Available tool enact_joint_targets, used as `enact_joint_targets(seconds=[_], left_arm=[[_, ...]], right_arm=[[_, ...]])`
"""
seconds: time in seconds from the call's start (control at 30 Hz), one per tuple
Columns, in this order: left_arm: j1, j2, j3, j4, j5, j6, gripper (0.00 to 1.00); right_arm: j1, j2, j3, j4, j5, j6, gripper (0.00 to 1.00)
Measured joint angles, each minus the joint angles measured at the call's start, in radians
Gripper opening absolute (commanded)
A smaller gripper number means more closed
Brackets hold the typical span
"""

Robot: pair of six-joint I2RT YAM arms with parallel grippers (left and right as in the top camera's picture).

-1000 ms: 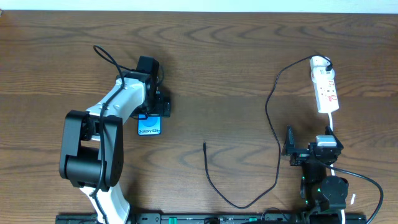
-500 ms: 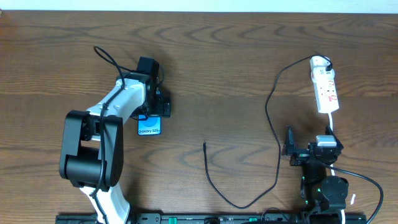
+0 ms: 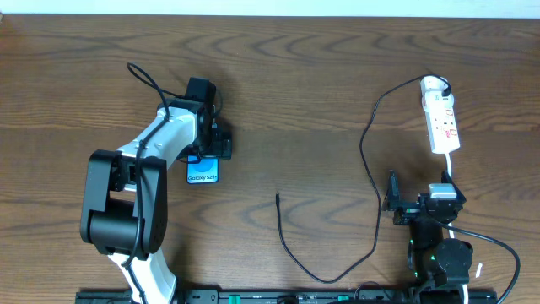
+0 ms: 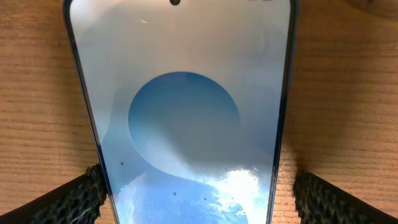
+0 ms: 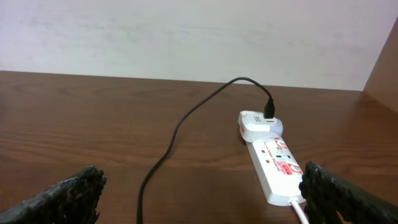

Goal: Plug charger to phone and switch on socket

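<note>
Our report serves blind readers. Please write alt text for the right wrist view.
A white socket strip lies on a wooden table, a black charger cable plugged in at its far end. The open right gripper frames the lower corners.

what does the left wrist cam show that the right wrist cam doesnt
Only the left wrist view: the phone close up, flat on the wood, its light blue screen showing a round shape, lying between the fingers of the left gripper. Only the right wrist view: the socket, a white adapter at its far end with the charger cable plugged in, and the pale wall, seen past the open right gripper. Both: the brown wooden table and black padded fingertips at the lower corners.
</note>
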Motion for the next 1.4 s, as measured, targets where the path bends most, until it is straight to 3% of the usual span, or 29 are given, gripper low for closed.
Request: enact_joint_targets(seconds=[1.4], left_arm=[[0.001,-0.013,-0.029,0.047,0.013,0.009,0.98]], right_arm=[[0.0,0.0,0.0,0.0,0.0,0.0,0.99]])
